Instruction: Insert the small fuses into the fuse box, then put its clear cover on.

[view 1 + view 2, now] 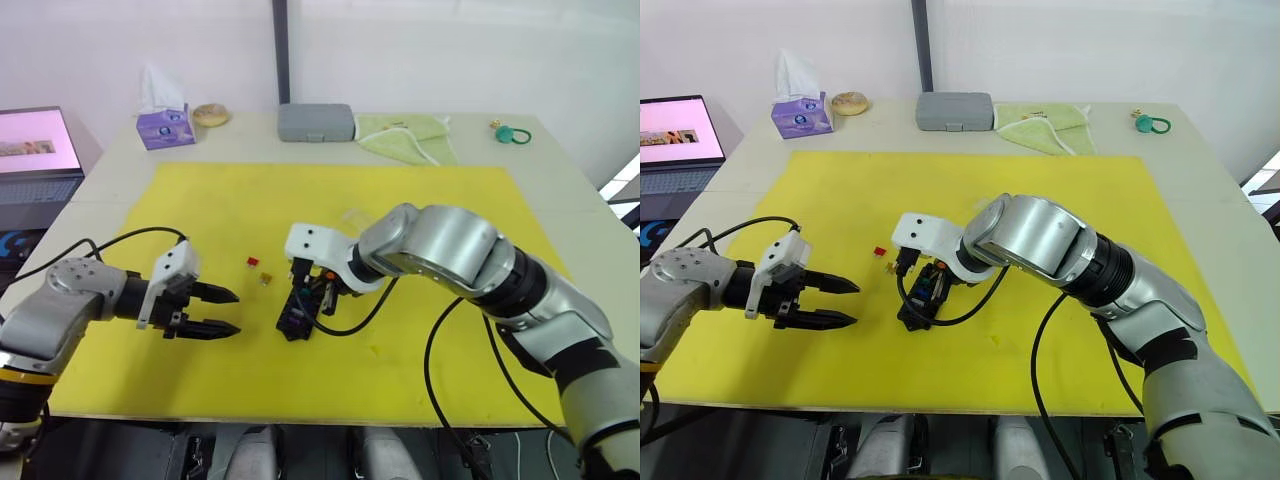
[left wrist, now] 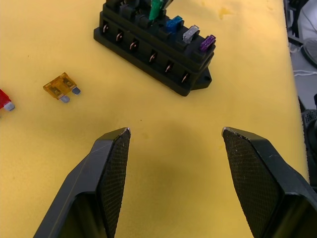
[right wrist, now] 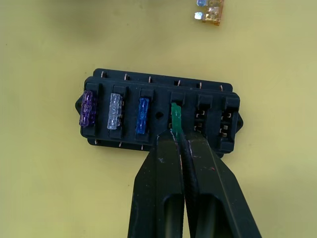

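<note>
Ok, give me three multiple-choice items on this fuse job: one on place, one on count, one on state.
1. Where do the orange fuse and red fuse lie?
A. on the yellow mat
B. in the fuse box
C. on the grey case

2. How many slots in the fuse box have no fuse?
A. none
B. two
C. five

3. What is the right tool doing?
A. hanging open
B. shut on the green fuse
C. holding a cloth

Key: 1 A, both rest loose on the mat beside the box. 2 B, purple, grey, blue and green fill four of six. 3 B, its fingers pinch the green fuse at its slot.
</note>
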{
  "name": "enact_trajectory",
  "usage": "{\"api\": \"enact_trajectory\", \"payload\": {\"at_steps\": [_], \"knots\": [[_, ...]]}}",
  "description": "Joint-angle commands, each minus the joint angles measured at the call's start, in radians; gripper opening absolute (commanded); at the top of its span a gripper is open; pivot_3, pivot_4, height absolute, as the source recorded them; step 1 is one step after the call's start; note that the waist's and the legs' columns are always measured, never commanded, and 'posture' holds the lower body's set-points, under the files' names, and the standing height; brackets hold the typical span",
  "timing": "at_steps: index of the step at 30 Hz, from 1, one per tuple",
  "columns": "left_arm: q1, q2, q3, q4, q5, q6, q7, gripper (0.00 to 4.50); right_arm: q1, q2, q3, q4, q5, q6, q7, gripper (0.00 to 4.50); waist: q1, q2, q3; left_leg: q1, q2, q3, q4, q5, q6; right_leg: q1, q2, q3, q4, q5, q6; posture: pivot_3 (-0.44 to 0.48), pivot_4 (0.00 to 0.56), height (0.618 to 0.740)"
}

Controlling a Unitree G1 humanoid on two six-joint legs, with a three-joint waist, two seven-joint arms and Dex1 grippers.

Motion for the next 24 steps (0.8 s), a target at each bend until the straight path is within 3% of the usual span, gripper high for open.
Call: {"api": "enact_trajectory", "payload": {"at_steps": [1, 24], "knots": [[0.006, 0.006, 0.039, -0.033, -0.024, 0.003, 0.005, 3.12, 0.003, 0.004, 0.011, 0.004, -0.014, -0.008, 0.015, 0.03, 0.0, 0.0, 0.0, 0.0, 0.0, 0.0, 0.0, 0.0, 0.0, 0.0, 0.0, 0.0, 0.0, 0.0, 0.0, 0.0, 0.15, 0.737], [0.019, 0.006, 0.038, -0.025, -0.035, -0.003, 0.02, 3.12, -0.002, 0.021, 0.0, 0.007, -0.047, 0.002, 0.049, 0.03, 0.0, 0.0, 0.0, 0.0, 0.0, 0.0, 0.0, 0.0, 0.0, 0.0, 0.0, 0.0, 0.0, 0.0, 0.0, 0.0, 0.15, 0.737]]}}
